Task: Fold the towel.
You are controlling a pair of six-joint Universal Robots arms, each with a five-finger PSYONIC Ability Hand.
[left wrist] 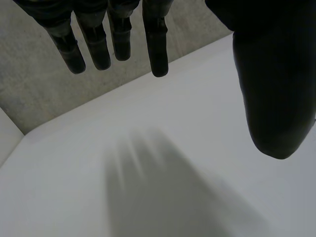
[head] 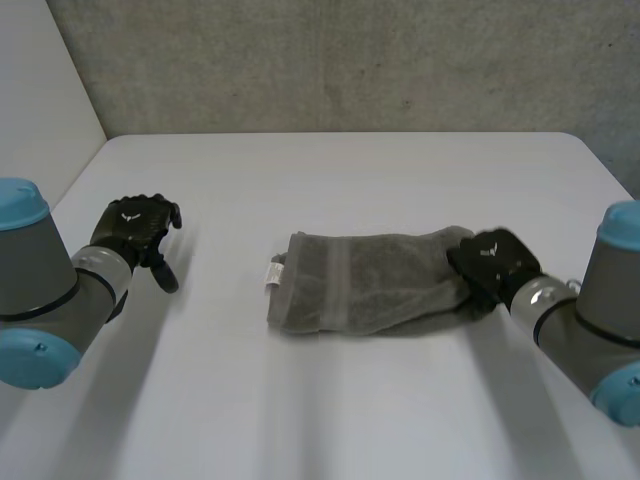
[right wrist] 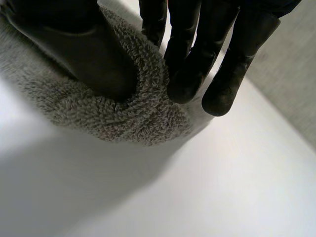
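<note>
Towel: a grey towel [head: 365, 282] lies folded into a long bundle on the white table [head: 350, 170], around the middle and a little to the right, its length running left to right.
Towel tag: a small white tag [head: 272, 274] sits at the towel's left end.
Right hand: the right hand [head: 492, 262] is at the towel's right end, palm down. In the right wrist view its thumb [right wrist: 74, 44] presses one side of a raised ridge of towel [right wrist: 123, 113] and its fingers [right wrist: 190, 74] the other, so the cloth is pinched between them.
Right arm: comes in from the near right, low over the table.
Left hand: the left hand [head: 135, 228] hangs above bare table at the far left, well apart from the towel. Its fingers [left wrist: 158, 44] are straight and spread, its thumb [left wrist: 271, 74] stands apart, and it grips nothing.
Left arm: comes in from the near left.
</note>
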